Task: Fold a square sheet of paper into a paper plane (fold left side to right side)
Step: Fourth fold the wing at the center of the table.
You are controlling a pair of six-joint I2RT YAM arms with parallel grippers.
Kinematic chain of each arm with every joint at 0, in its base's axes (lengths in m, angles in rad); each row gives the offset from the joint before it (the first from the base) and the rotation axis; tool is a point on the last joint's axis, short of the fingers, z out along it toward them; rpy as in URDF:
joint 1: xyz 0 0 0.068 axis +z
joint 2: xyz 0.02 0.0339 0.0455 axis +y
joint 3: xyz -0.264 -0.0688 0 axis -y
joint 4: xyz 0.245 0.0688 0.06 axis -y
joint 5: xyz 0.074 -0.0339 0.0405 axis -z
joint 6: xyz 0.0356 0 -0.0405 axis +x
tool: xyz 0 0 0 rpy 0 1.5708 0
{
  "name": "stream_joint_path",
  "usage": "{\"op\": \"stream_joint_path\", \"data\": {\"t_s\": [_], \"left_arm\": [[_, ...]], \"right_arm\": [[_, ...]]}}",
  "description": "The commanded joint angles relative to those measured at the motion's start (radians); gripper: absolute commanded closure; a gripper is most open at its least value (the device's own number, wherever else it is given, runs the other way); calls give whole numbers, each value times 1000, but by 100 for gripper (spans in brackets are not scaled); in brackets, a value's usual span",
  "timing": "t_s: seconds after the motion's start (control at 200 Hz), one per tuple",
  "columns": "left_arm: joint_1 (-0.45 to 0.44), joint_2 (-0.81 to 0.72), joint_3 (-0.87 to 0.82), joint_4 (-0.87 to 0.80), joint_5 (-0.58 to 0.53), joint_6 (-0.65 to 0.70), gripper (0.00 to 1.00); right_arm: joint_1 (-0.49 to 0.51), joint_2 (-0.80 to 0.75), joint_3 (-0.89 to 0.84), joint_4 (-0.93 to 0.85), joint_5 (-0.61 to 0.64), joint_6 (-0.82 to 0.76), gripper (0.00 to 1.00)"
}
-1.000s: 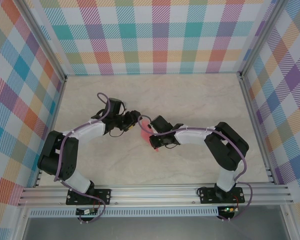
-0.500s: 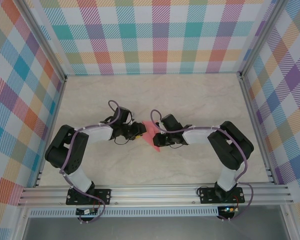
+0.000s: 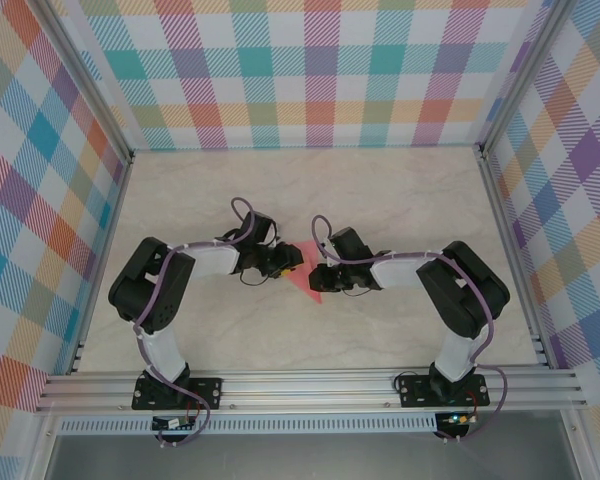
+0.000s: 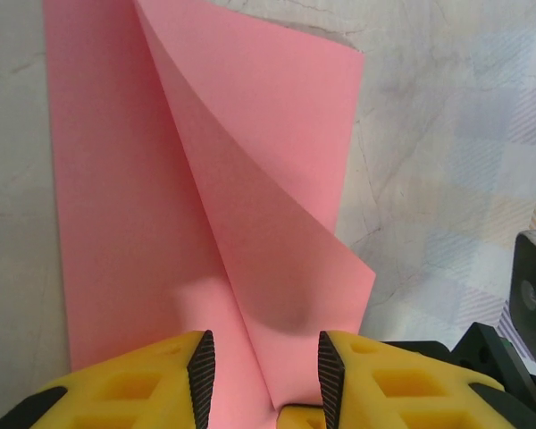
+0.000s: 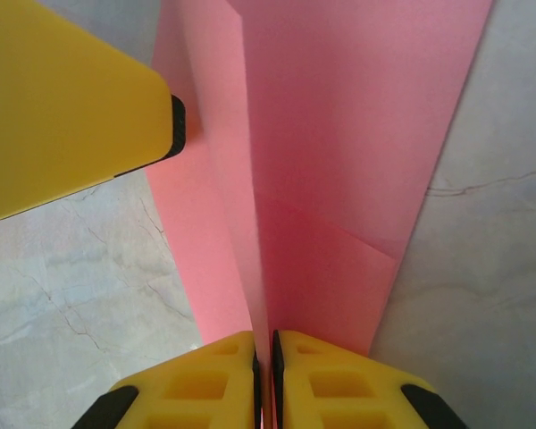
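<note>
One marbled tabletop (image 3: 380, 190), checked walls (image 3: 300, 80) around, right claw (image 5: 263, 344) pinching the pink paper (image 5: 366, 134), left claw (image 4: 262, 371) half-open astride it.

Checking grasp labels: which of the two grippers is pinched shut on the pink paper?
The right gripper: its jaws meet on a raised fold of the pink paper. The left gripper has jaws standing apart.

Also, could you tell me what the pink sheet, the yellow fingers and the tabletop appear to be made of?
Pink sheet: thin matte paper; it curls smoothly and shows a sharp crease.
Yellow fingers: probably moulded plastic, dull finish, with hollow pockets.
Tabletop: pale, grey-veined marble look; whether stone or printed laminate, I cannot tell.
</note>
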Motion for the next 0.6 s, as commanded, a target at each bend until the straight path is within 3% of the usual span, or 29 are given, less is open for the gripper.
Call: {"op": "stream_joint_path", "data": {"t_s": [0.0, 0.595], "left_arm": [[-16, 21, 33, -13, -7, -1, 62], [-23, 68, 48, -47, -44, 1, 62]], "right_arm": [[-7, 14, -20, -17, -13, 10, 86], [-15, 6, -10, 1, -51, 6, 82]]}}
